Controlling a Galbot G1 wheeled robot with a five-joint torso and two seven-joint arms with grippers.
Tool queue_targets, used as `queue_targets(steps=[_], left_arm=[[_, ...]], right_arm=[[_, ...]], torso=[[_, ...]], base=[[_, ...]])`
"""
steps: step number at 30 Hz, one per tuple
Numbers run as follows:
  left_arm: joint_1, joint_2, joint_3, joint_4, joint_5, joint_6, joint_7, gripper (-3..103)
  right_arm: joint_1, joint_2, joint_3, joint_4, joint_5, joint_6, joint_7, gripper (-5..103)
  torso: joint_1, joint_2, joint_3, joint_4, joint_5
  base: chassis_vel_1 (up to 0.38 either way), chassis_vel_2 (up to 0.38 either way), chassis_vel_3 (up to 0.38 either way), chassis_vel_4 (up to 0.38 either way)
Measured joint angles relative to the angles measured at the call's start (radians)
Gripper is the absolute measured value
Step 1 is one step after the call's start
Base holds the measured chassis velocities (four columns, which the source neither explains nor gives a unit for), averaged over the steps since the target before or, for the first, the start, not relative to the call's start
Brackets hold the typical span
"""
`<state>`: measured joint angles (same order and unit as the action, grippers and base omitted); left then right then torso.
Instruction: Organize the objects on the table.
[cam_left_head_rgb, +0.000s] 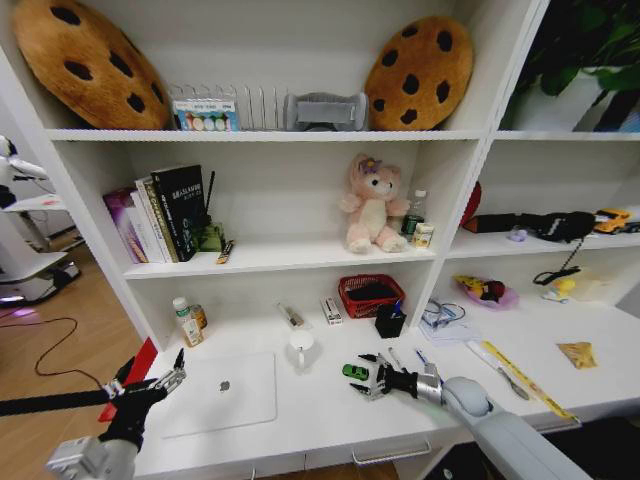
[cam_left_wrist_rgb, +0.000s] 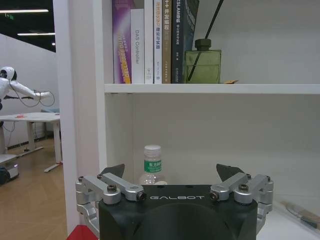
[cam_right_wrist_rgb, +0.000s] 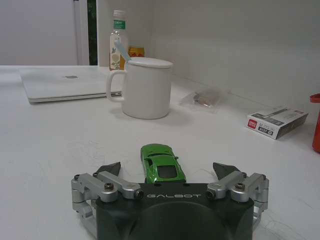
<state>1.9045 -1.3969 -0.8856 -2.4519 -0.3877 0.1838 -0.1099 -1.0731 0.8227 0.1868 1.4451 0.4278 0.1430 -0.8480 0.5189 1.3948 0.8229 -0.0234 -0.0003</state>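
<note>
The right gripper (cam_right_wrist_rgb: 167, 172) sits low on the bench (cam_left_head_rgb: 320, 410), fingers spread wide around the car (cam_right_wrist_rgb: 161, 162) without touching it. The grasp is in hand; closing squarely seems next. The left gripper (cam_left_head_rgb: 150, 385) hovers open near the closed laptop (cam_left_head_rgb: 222, 392).

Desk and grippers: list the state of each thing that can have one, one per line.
Laptop: lid closed, flat on the desk.
White mug: upright, lid on.
Green toy car: on its wheels, between the open fingers of the right gripper, not gripped.
Left gripper: open, holding nothing, by the desk's left end.
Plastic bottle: upright, capped.
Desk drawer: shut.
</note>
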Motion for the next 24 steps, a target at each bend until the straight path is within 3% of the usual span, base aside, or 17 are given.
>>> queue_targets(steps=[3,6,8,10,12,16,17,19,21,22,24], left_arm=[[0.0,0.0,0.0,0.0,0.0,0.0,0.0,100],[0.0,0.0,0.0,0.0,0.0,0.0,0.0,100],[0.0,0.0,0.0,0.0,0.0,0.0,0.0,100],[0.0,0.0,0.0,0.0,0.0,0.0,0.0,100],[0.0,0.0,0.0,0.0,0.0,0.0,0.0,100],[0.0,0.0,0.0,0.0,0.0,0.0,0.0,100],[0.0,0.0,0.0,0.0,0.0,0.0,0.0,100],[0.0,0.0,0.0,0.0,0.0,0.0,0.0,100],[0.0,0.0,0.0,0.0,0.0,0.0,0.0,100],[0.0,0.0,0.0,0.0,0.0,0.0,0.0,100],[0.0,0.0,0.0,0.0,0.0,0.0,0.0,100]], right_arm=[[-0.007,0.002,-0.008,0.009,-0.005,0.011,0.024,100],[-0.019,-0.004,-0.011,0.021,-0.002,0.027,0.052,85],[-0.02,-0.006,-0.01,0.021,-0.001,0.028,0.053,85],[-0.027,-0.016,0.001,0.027,0.002,0.028,0.052,68],[-0.03,-0.023,0.005,0.03,0.004,0.028,0.047,68],[-0.035,-0.037,0.018,0.04,0.016,0.027,0.039,57],[-0.039,-0.043,0.027,0.047,0.023,0.026,0.038,47],[-0.047,-0.047,0.037,0.056,0.034,0.023,0.051,36],[-0.051,-0.048,0.042,0.058,0.042,0.02,0.054,36],[-0.054,-0.05,0.046,0.061,0.047,0.017,0.055,25],[-0.061,-0.053,0.052,0.064,0.05,0.017,0.054,20]], torso=[[0.0,0.0,0.0,0.0001,0.0001],[0.0,0.0,0.0,0.0001,0.0004],[0.0,0.0,0.0,0.0002,0.0004],[0.0,0.0,0.0,0.0002,0.0005],[0.0,0.0,0.0,0.0002,0.0005],[0.0,0.0,0.0,0.0001,0.0004],[0.0,0.0,0.0,0.0001,0.0004],[0.0,0.0,0.0,0.0001,0.0004],[0.0,0.0,0.0,0.0001,0.0004],[0.0,0.0,0.0,0.0001,0.0004],[0.0,0.0,0.0,0.0002,0.0003]], base=[[0.0,0.0,0.0,0.0],[0.0,0.0,0.0,0.0],[0.0,0.0,0.0,0.0],[0.0,0.0,0.0,0.0],[0.0,0.0,0.0,0.0],[0.0,0.0,0.0,0.0],[0.0,0.0,0.0,0.0],[0.0,0.0,0.0,0.0],[0.0,0.0,0.0,0.0],[0.0,0.0,0.0,0.0],[0.0,0.0,0.0,0.0]])
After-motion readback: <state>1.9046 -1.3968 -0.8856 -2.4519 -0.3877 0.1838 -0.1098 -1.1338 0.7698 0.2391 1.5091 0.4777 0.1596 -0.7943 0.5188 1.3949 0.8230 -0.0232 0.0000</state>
